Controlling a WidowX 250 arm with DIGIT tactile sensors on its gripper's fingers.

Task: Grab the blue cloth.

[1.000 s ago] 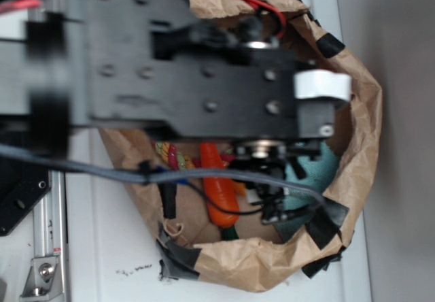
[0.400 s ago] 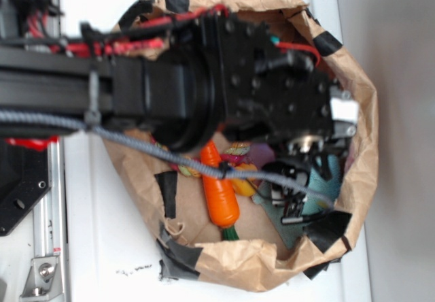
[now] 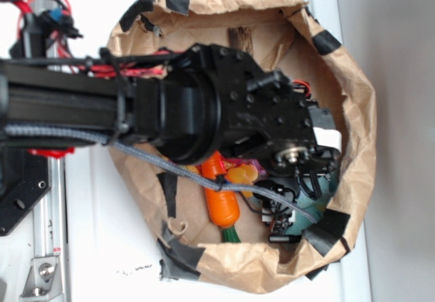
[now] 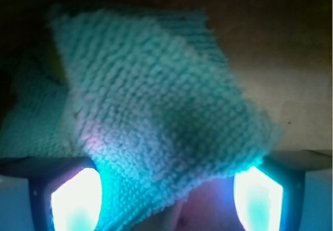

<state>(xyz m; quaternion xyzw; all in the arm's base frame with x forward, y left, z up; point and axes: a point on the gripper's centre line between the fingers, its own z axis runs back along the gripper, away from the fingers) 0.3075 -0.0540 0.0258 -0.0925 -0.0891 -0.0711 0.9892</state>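
Observation:
The blue cloth (image 4: 156, 111), a fuzzy teal terry piece, fills most of the wrist view and lies on the brown floor of the paper bag. In the exterior view only a sliver of the blue cloth (image 3: 327, 187) shows past the arm, at the bag's lower right. My gripper (image 3: 299, 203) is low inside the bag, right over the cloth. In the wrist view the gripper (image 4: 166, 200) is open. Its two glowing fingertips (image 4: 75, 200) stand wide apart, with the cloth's near corner between them and not pinched.
The paper bag (image 3: 360, 111) with black tape patches walls in the space. An orange toy carrot (image 3: 221, 205) lies left of the gripper, with small yellow and pink toys (image 3: 241, 173) beside it. My grey cable (image 3: 272, 194) crosses above them.
The arm has swung back out of the camera's way and reached deeper into the bag, and the gripper has come down onto the cloth.

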